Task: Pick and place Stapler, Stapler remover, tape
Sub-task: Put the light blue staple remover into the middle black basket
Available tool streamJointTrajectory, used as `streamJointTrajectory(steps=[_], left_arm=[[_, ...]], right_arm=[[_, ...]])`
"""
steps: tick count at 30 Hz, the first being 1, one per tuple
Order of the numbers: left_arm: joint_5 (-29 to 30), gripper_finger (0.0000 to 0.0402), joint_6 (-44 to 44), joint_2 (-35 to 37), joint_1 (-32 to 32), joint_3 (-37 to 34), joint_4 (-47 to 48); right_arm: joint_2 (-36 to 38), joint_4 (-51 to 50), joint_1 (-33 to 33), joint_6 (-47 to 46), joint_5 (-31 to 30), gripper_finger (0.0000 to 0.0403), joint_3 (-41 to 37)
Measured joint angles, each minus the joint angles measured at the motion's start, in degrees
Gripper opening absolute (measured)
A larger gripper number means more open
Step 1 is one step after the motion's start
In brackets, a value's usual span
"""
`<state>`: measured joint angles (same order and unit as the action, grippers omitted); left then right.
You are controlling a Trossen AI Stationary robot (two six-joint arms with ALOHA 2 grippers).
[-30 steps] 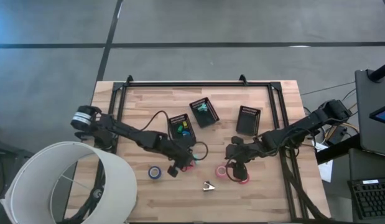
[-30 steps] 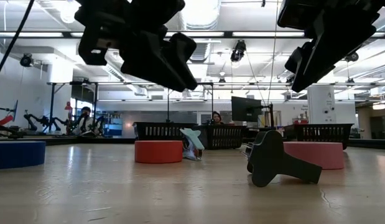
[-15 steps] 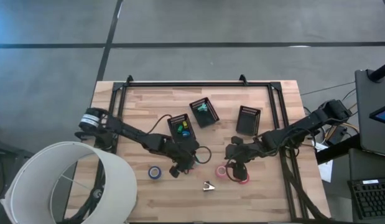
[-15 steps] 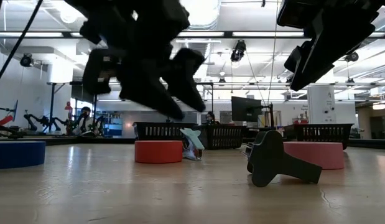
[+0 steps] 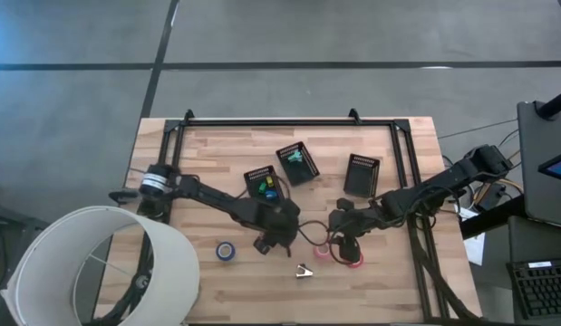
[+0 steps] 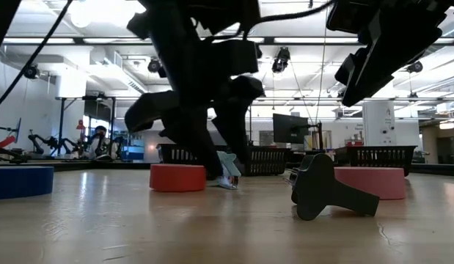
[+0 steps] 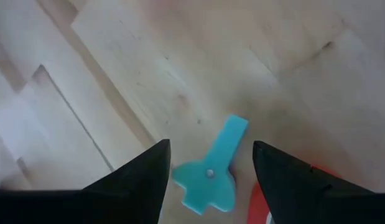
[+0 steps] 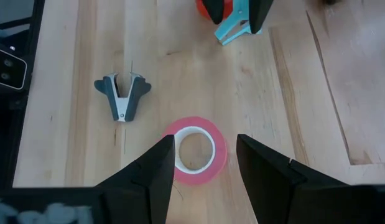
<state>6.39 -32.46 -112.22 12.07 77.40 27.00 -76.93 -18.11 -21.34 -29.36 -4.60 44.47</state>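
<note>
My left gripper point(image 5: 278, 241) is open and low over the table. Its fingers stand on either side of a cyan staple remover point(image 7: 211, 172), which lies flat beside a red tape roll point(image 6: 177, 177). My right gripper point(image 5: 339, 239) is open and hovers above a pink tape roll point(image 8: 193, 149) that lies flat on the wood. A dark grey staple remover point(image 8: 122, 96) lies nearer the table's near edge point(image 5: 304, 271). A blue tape roll point(image 5: 226, 251) and a second red roll point(image 5: 355, 260) also lie flat on the table. My left gripper comes from above, pointing down, and one finger point(image 7: 292, 183) stands right at the edge of the red tape roll point(image 7: 259, 200). I cannot tell whether it touches the roll. The cyan staple remover lies free between the fingers.
Three black mesh bins point(image 5: 265, 184) point(image 5: 298, 163) point(image 5: 362, 175) stand toward the far side, two with small coloured pieces inside. A black frame point(image 5: 289, 121) runs along the far edge and the sides. A large white lampshade point(image 5: 90, 267) overlaps the near left corner. People and desks show in the room beyond.
My left gripper has moved toward the table's right edge and come down close to the wood, ending over the cyan staple remover. The red roll beside it has slid a little along the table. My right gripper has kept still.
</note>
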Motion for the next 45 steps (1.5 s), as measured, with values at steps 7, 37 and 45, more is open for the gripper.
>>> streamJointTrajectory(steps=[7,37,45], left_arm=[[0.2,0.0221,-1.6,-3.4,0.0,3.3,2.1],[2.0,0.0062,-3.0,-3.2,0.2,4.2,2.9],[9.0,0.0064,-4.7,-3.1,0.1,10.0,3.0]], right_arm=[[0.0,0.1,0.0,0.0,0.0,0.0166,0.0],[0.0,0.2,0.0,0.0,0.0,0.0166,0.0],[0.0,0.3,0.0,0.0,0.0,0.0166,0.0]])
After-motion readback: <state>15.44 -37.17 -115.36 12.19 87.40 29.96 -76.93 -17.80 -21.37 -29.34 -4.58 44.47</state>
